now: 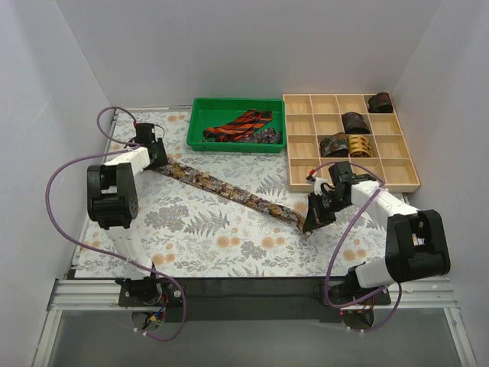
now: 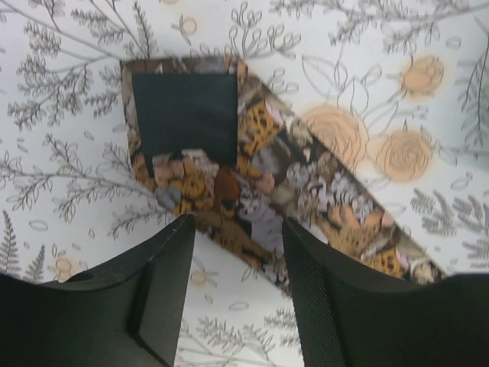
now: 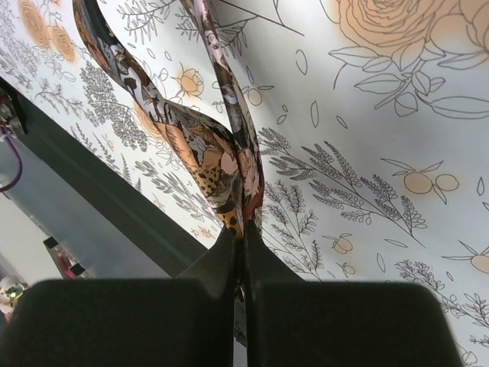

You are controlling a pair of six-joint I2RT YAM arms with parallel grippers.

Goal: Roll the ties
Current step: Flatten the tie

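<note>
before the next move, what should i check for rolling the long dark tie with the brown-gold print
1. Right gripper shut on the near end of the dark brown-gold mottled fabric tie: ok.
2. Left gripper holding the far end: not ok, jaws open over it.
3. Tie stretched out across the floral table cover, no knots: ok.
4. Roll started: not ok, no coil yet.
5. Free compartment in the wooden divided tray: ok.
</note>
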